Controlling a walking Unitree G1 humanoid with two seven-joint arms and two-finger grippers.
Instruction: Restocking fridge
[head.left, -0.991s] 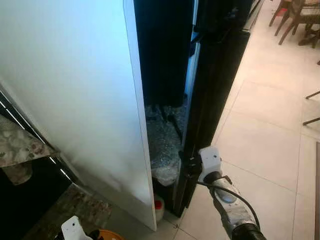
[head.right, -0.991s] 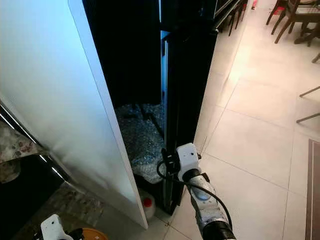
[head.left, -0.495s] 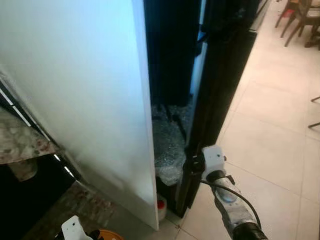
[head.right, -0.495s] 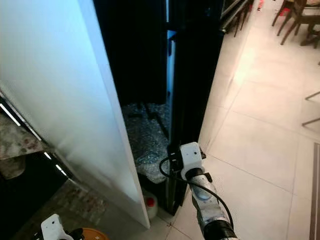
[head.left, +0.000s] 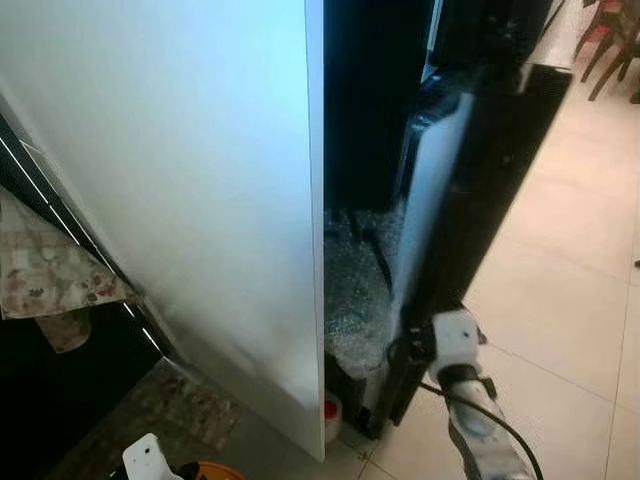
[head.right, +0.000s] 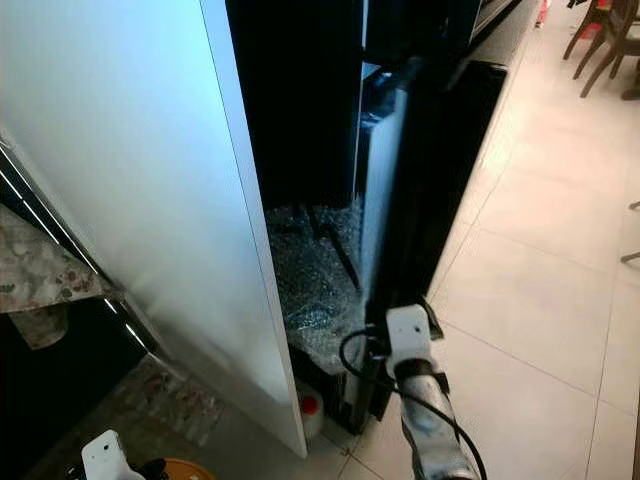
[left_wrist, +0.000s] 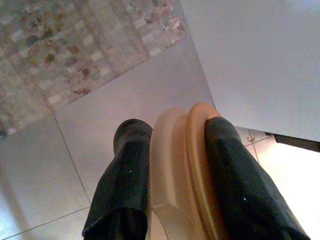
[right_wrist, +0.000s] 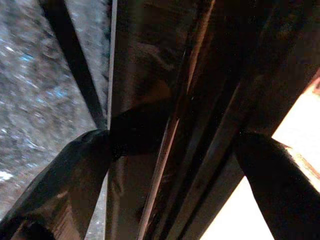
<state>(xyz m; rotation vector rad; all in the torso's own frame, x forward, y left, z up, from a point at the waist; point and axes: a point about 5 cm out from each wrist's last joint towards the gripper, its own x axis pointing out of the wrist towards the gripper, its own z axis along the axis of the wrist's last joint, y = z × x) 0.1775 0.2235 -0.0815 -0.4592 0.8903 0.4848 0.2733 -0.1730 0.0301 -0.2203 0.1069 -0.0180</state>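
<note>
The tall black fridge door (head.left: 492, 190) stands ajar, its pale inner lining (head.left: 428, 205) showing, with the fridge's dark outer side beside it. My right gripper (head.left: 398, 352) is at the door's lower edge. In the right wrist view its two black fingers (right_wrist: 75, 170) stand apart on either side of that door edge (right_wrist: 165, 125); it is open. My left gripper (left_wrist: 172, 131) hangs low at my left, shut on a round orange and beige container (left_wrist: 182, 165), whose rim shows at the bottom of the left eye view (head.left: 215, 470).
A large white panel (head.left: 180, 180) stands just left of the fridge. Crinkled silvery wrap (head.left: 350, 300) lies low at the fridge's side, and a small red-capped bottle (head.left: 330, 410) stands below it. A floral cloth hangs at left, a patterned rug (head.left: 170, 410) below, chairs (head.left: 610, 40) far right on pale tiles.
The black door has swung wider, showing more of its pale lining, and my right gripper has gone rightward with its edge. The camera has shifted too. The left arm has stayed put.
</note>
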